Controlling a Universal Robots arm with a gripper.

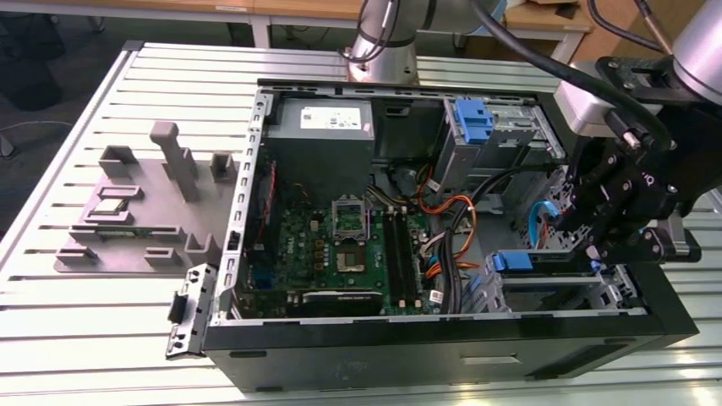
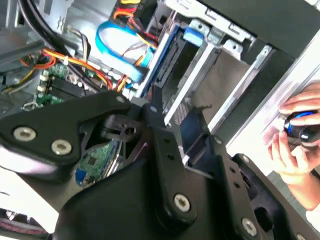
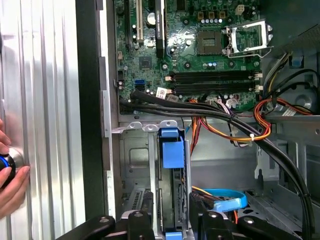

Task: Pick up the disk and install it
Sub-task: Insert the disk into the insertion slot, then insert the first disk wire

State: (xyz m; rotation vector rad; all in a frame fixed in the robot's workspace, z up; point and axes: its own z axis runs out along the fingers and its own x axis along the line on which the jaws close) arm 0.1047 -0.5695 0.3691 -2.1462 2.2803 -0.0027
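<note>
The disk (image 1: 525,260) sits edge-on in the drive cage at the open computer case's corner, on the exterior view's right. Its bright blue carrier (image 3: 173,152) runs down the cage slot towards me, and its blue tab (image 2: 192,35) shows at the far end of the slot. My gripper (image 1: 600,244) hangs over the outer end of the disk. In the first wrist view my gripper (image 3: 172,222) has a black finger (image 3: 140,225) on each side of the carrier and is part open. The second wrist view has my gripper (image 2: 192,142) around a shadowed blue piece.
Orange and black cables (image 3: 235,125) and a light blue cable loop (image 3: 225,200) lie beside the cage. The motherboard (image 1: 338,245), a grey power-supply box (image 1: 327,123) and an upright blue bracket (image 1: 472,118) fill the case. A grey fixture (image 1: 135,211) lies outside. A hand (image 3: 7,172) rests on a knob.
</note>
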